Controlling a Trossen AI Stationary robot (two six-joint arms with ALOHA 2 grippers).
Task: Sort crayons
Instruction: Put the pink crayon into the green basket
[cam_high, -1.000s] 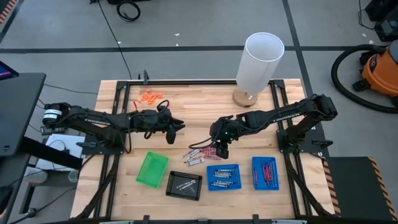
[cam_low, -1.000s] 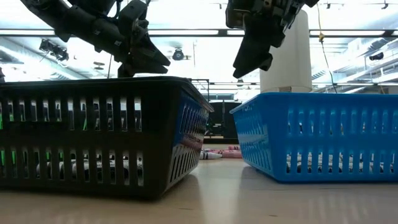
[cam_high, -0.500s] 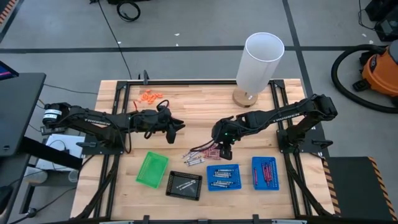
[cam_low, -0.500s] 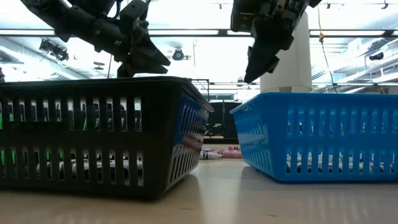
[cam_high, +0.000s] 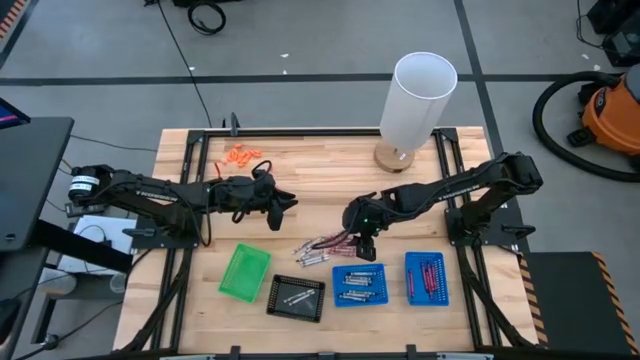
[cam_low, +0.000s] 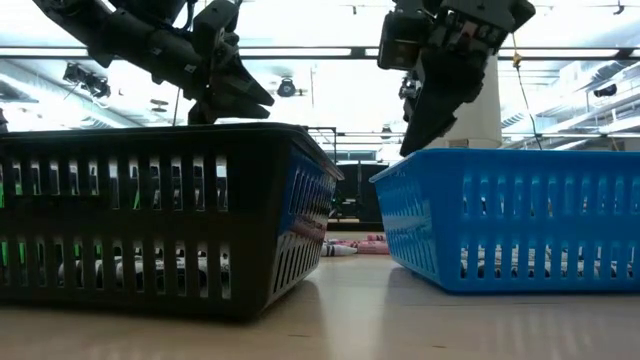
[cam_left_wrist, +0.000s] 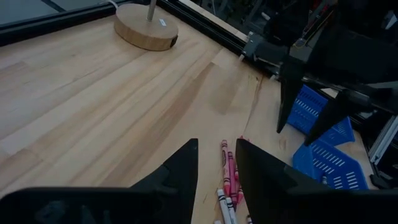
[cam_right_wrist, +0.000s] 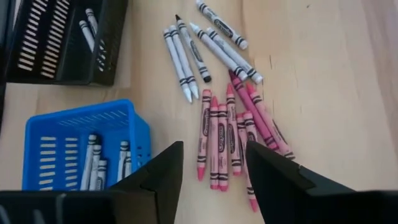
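1. In the right wrist view, the right gripper (cam_right_wrist: 211, 171) hangs with fingers apart and empty above the loose crayons (cam_right_wrist: 224, 134) beside the blue tray (cam_right_wrist: 134, 124).
2. The high view shows the left gripper (cam_high: 283, 205) farther away; its fingers stand slightly apart, holding nothing.

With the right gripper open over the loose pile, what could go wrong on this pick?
1. The red crayons lie packed side by side under the right gripper, whose jaws stand open; closing there may pinch two or more at once.
2. The white crayons lie right beside the red ones, so a sweep could drag one along and mix colours.
3. The blue tray sits close by; a low approach might nudge it.
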